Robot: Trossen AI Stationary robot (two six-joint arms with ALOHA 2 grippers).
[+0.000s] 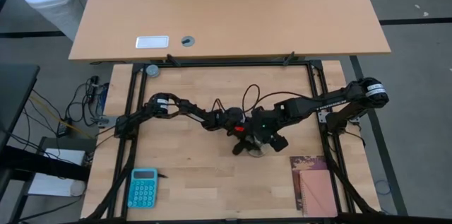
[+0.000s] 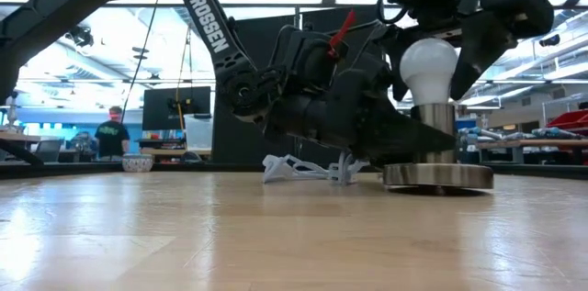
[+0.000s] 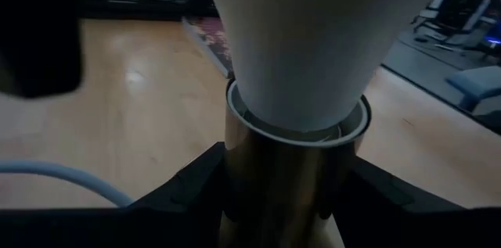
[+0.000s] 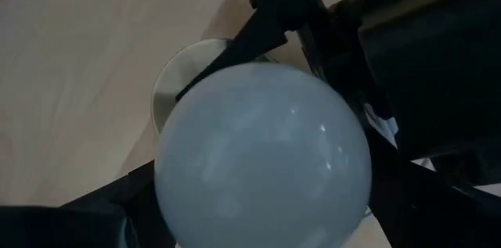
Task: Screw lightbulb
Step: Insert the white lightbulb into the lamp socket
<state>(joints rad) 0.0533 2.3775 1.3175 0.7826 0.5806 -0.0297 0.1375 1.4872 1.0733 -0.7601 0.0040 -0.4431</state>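
The white lightbulb (image 2: 428, 69) stands upright with its base in a brass socket (image 2: 435, 124), which rests on a round flat disc (image 2: 438, 176) on the table. My left gripper (image 3: 286, 205) reaches in low and level from the table's left and is shut on the socket. My right gripper (image 4: 262, 209) hangs over the bulb, pointing steeply down and open. Its fingers (image 4: 411, 201) stand on either side of the globe (image 4: 262, 154); I see no touch. My left gripper pinches the socket's upright brass barrel (image 3: 282, 174), just below the bulb's neck, between its two fingers (image 3: 196, 189). The fingers come in level from the table's left. The socket stays upright with its disc flat on the table.
A white cable (image 2: 303, 170) lies coiled behind the socket. A teal calculator (image 1: 143, 187) sits near the front left and a brown book (image 1: 314, 181) at the front right. Black frame rails (image 1: 131, 111) border the table. A person (image 2: 114, 130) stands far off in the room.
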